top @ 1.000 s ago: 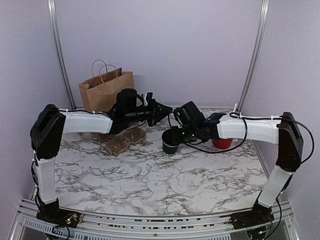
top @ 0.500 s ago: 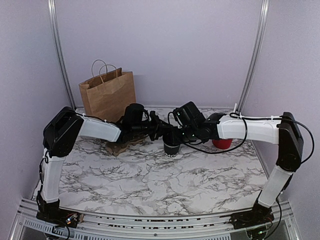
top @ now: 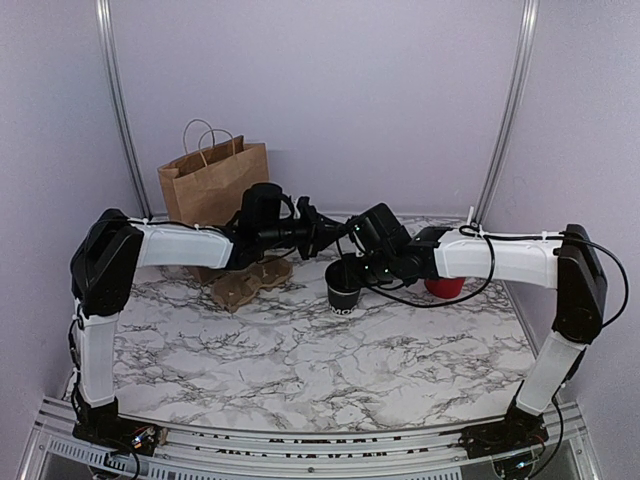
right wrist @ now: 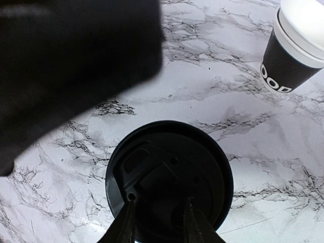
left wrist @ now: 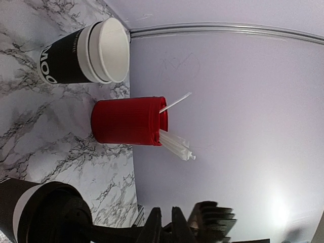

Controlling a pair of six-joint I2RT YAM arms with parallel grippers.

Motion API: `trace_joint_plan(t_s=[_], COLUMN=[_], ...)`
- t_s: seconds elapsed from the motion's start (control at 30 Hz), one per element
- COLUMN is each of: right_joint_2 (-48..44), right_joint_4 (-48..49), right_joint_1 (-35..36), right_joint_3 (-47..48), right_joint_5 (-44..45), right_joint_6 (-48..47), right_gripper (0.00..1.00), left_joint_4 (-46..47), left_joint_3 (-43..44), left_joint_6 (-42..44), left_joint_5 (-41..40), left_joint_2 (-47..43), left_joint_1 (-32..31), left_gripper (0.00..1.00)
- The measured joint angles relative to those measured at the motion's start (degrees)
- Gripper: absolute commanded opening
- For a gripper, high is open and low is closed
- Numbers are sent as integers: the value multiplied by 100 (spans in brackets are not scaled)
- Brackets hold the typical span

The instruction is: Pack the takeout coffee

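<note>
Marble table (top: 300, 370) — wrist view shows right fingers (right wrist: 127, 225) parted over lid (right wrist: 169, 172); left fingers (top: 322, 236) closed.

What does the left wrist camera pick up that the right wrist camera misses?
Only the left wrist view: the red cup of white sticks and the coffee cup's side. Only the right wrist view: the lid's top face, with the right end effector poised over it. Both: the nested cup stack and the marble table.
</note>
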Motion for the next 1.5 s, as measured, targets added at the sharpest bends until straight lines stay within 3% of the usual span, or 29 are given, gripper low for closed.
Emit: trace_joint_plan(t_s=[0.2,0.47,0.83,1.03,1.5], right_joint_2=[0,-7,-485,-984,-968], right_joint_4=[-2,-11,-289,-122,57], right_joint_1=[0,0,-83,-321,-367], right_joint_3=[0,-4,52,44,-546], right_joint_5=[0,2,-85,-321,-535], right_joint_6=[0,0,-48,-44,37], right_gripper=[32,32,38,36,34], left_joint_4=[240,313,-122,-439,-855], left_joint_3=[-487,-472,-256,-81,553], left_joint_6=[-48,48,273,385,525], left_joint_5=[70,31,28,20,33], left_joint_2=[533,529,527,527,168], left_joint_1=[-166,-192,-192,-175,-177], left_gripper=[8,9,9,10,10])
